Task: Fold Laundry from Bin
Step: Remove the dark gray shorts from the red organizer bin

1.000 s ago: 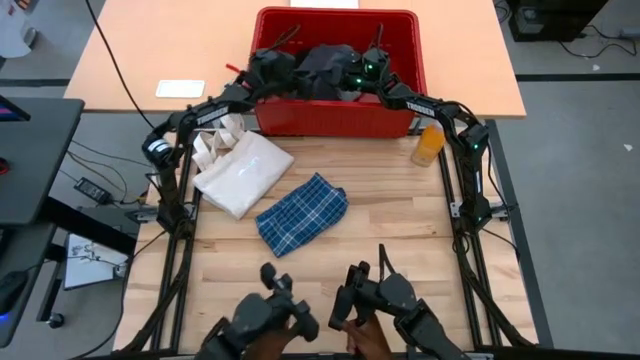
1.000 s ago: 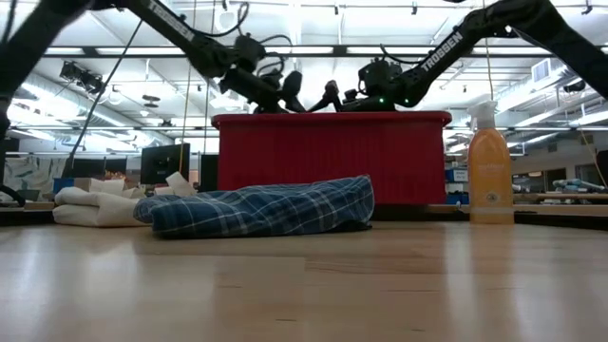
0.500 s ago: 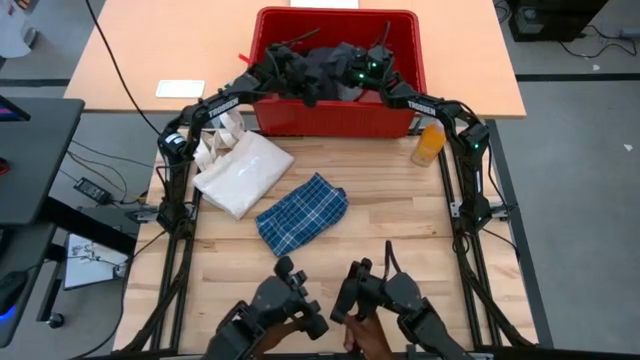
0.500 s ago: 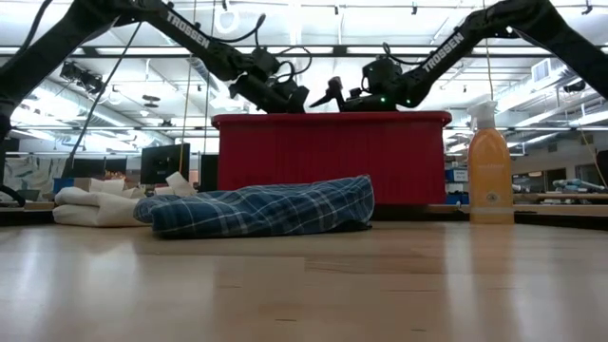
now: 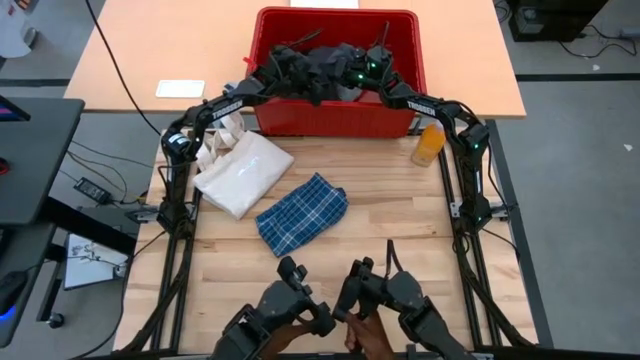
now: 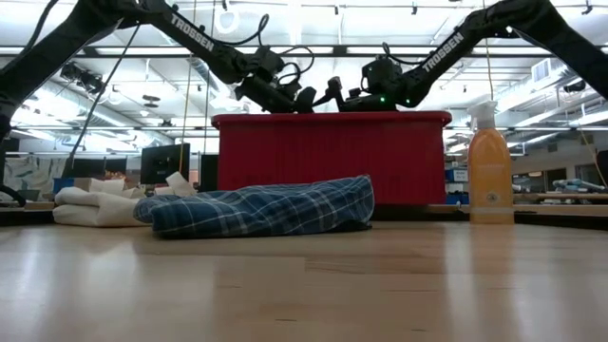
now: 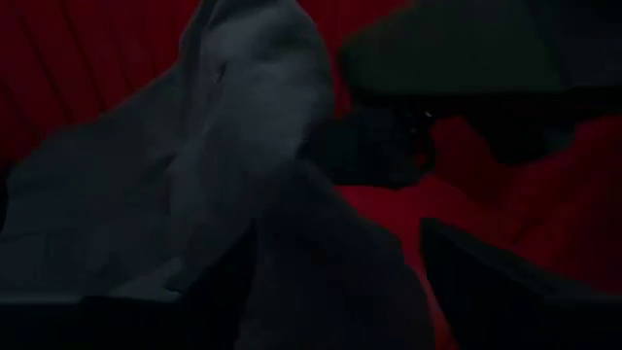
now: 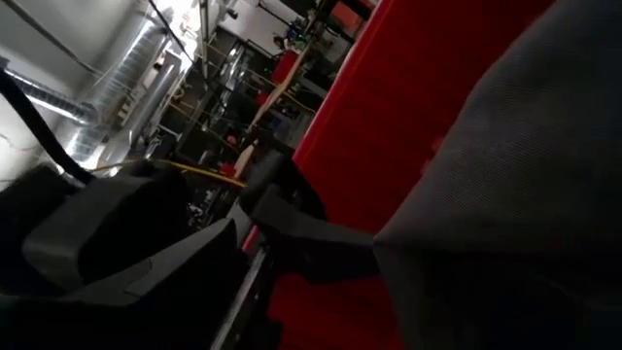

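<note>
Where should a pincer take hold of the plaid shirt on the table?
Probably at a corner of the plaid shirt, coming straight down from above. It lies as a low, flattish bundle on the table, clear of the tote, so an edge pinches more easily than its broad middle.

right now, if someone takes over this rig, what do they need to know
Left end effector and right end effector: both over the red bin, down among the dark garments. The left one grips no cloth; whether the right one does cannot be told.
Plaid shirt: folded on the wooden table, in front of the bin.
Cream tote bag: beside the shirt, on the left arm's side.
Orange spray bottle: by the bin's corner on the right arm's side.
Done: one garment out and folded.
Left: the dark pieces in the bin.
</note>
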You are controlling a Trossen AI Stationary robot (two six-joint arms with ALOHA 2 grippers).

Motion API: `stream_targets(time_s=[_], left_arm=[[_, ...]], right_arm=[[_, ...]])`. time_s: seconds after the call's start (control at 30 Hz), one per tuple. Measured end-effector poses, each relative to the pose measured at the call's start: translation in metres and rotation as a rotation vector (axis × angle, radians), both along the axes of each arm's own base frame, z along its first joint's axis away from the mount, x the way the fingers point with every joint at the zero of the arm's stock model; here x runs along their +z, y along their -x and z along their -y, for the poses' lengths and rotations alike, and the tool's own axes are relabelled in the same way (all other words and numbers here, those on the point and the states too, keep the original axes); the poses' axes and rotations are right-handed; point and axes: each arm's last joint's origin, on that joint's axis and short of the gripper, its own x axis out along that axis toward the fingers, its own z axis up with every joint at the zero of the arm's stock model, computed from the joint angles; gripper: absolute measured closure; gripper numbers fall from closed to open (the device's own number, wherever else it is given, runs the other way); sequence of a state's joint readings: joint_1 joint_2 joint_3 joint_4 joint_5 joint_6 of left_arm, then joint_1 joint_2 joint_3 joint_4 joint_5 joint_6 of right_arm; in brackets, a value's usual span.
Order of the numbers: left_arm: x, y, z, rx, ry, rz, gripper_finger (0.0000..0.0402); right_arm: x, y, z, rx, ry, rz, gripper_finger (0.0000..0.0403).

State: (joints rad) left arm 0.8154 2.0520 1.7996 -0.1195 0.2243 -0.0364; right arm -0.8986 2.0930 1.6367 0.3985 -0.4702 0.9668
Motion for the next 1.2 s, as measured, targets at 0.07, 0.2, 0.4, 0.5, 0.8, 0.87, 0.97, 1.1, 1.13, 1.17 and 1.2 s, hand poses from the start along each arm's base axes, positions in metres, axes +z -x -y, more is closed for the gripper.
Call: stream_targets(time_s=[0.07, 0.2, 0.4, 0.5, 0.8, 0.87, 0.97, 1.1, 1.13, 1.17, 1.2], left_arm=[[0.0, -0.001, 0.001, 0.014, -0.007, -0.002, 0.0086], [-0.001, -0.001, 0.001, 0.022, 0.011, -0.014, 0.007], [-0.002, 0.008, -0.006, 0.025, 0.03, -0.014, 0.0068], [-0.002, 0.012, -0.009, -0.033, 0.059, 0.012, 0.0068], [-0.004, 0.005, -0.005, -0.071, 0.048, 0.018, 0.0068], [-0.005, 0.004, -0.005, -0.077, 0.035, 0.014, 0.0068], [-0.005, 0.002, -0.006, -0.068, 0.021, 0.022, 0.0068], [-0.006, 0.002, -0.007, -0.04, 0.002, 0.016, 0.0068], [-0.007, 0.001, -0.008, -0.033, -0.003, 0.012, 0.0069], [-0.008, 0.001, -0.008, -0.033, -0.009, 0.009, 0.007], [-0.011, 0.0, -0.009, -0.035, -0.003, 0.009, 0.0074]], right_arm=[[0.0, 0.002, 0.002, 0.002, 0.0, 0.0, 0.003], [0.002, 0.005, 0.003, 0.032, 0.014, 0.016, 0.003], [0.004, 0.009, 0.004, 0.158, -0.022, 0.049, 0.003], [0.005, 0.009, 0.003, 0.202, -0.023, 0.054, 0.003], [0.012, 0.01, 0.001, 0.326, 0.02, 0.096, 0.003], [0.012, 0.011, 0.001, 0.355, 0.014, 0.096, 0.003], [0.012, 0.012, 0.0, 0.387, 0.014, 0.095, 0.003], [0.013, 0.012, 0.0, 0.402, 0.017, 0.096, 0.003], [0.013, 0.012, -0.001, 0.402, 0.017, 0.095, 0.003], [0.013, 0.012, -0.001, 0.402, 0.016, 0.095, 0.003], [0.013, 0.012, -0.001, 0.403, 0.017, 0.095, 0.003]])
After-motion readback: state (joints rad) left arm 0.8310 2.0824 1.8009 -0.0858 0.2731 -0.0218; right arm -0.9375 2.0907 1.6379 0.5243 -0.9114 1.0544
